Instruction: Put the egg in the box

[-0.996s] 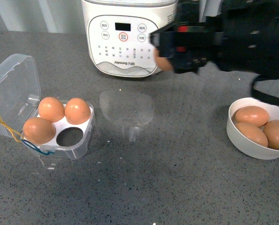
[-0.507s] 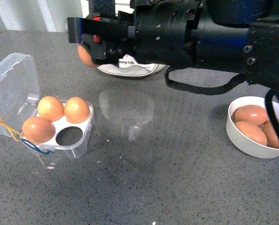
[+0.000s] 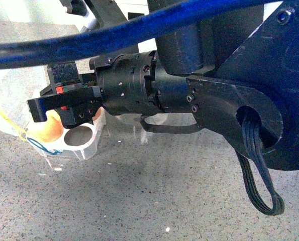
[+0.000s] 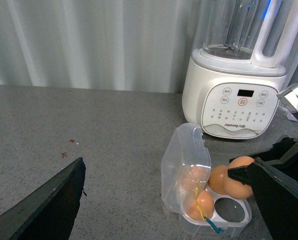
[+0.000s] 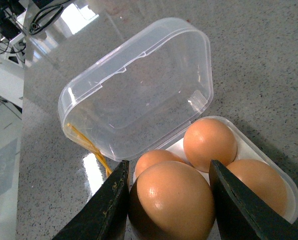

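Observation:
My right gripper [image 5: 169,166] is shut on the egg [image 5: 171,200], an orange-brown egg held between its two dark fingers [image 5: 108,210] just above the box. The box [image 5: 289,200] is a clear four-hole case with its lid [image 5: 138,95] open and three eggs in it [image 5: 209,142]. In the front view the right gripper [image 3: 51,108] hangs over the box [image 3: 84,148], beside its empty hole [image 3: 79,134]. In the left wrist view the egg [image 4: 239,177] shows over the box [image 4: 216,222]. My left gripper [image 4: 155,166] is open and empty, left of the box.
A white blender-style appliance [image 4: 239,105] stands behind the box. My right arm [image 3: 199,100] fills most of the front view, with a blue cable [image 3: 114,35] above and a black cable loop [image 3: 262,186] hanging at the right. Grey speckled counter [image 3: 139,201] lies in front.
My right arm has swung left with the egg, from in front of the appliance to over the open box. It now hides the white bowl of eggs.

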Available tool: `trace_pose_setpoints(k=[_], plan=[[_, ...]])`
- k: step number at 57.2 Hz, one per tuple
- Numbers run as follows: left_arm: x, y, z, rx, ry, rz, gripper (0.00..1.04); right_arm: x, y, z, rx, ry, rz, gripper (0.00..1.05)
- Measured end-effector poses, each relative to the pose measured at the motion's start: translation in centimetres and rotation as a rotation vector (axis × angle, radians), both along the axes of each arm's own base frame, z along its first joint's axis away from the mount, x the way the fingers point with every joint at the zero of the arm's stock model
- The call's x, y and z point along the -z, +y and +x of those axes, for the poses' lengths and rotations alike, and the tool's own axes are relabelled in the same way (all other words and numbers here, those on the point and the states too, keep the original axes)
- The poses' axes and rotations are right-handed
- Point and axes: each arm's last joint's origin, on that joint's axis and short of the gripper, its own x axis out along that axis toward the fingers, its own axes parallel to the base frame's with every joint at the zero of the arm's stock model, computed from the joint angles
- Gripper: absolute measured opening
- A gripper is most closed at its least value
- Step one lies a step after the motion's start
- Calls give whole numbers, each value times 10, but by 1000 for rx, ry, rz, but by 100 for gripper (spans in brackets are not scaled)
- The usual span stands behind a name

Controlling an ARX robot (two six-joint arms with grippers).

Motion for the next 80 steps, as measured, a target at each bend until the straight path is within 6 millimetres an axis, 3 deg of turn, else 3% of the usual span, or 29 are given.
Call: trace_pose_setpoints(k=[37, 60, 71, 80], plan=[[0, 0, 0, 0, 0, 0, 98, 10, 5, 2, -6, -58, -77, 40], [0, 0, 0, 0, 0, 0, 98, 6, -5, -5, 23, -85, -67, 98], [0, 0, 0, 0, 0, 0, 98, -16, -24, -13, 104, -128, -4, 97], [0, 0, 0, 1, 0, 0, 98, -35, -54, -24, 322, -167, 43, 97]])
